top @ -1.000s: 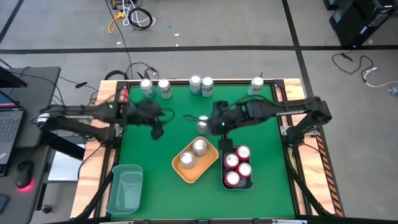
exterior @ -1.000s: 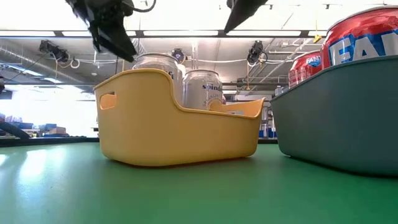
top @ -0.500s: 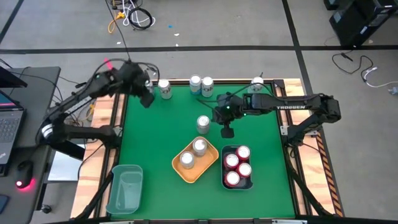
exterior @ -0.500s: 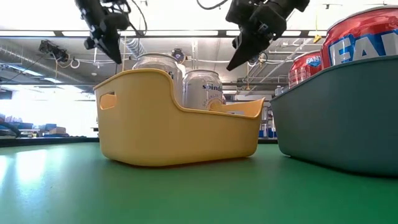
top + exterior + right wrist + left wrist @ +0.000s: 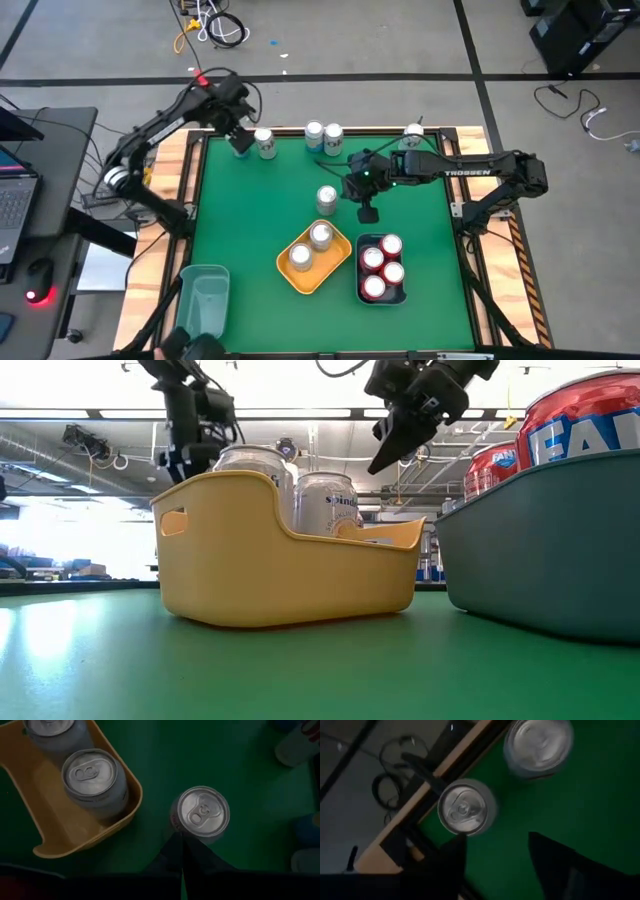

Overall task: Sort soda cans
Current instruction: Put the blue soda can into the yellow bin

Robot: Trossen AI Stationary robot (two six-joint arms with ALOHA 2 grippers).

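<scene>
Reaching over the table's far left corner, the left gripper is held spread above a silver can, not yet grasped; lowering around it comes next. The right gripper, pinched together empty, hangs mid-table beside another can.

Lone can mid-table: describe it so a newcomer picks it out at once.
Start at the yellow bin near the middle of the green table. Just beyond its far corner, a silver can stands upright on bare felt, beside the shut right gripper. Unlike the others, it sits in no bin and not in the back-edge row.
</scene>
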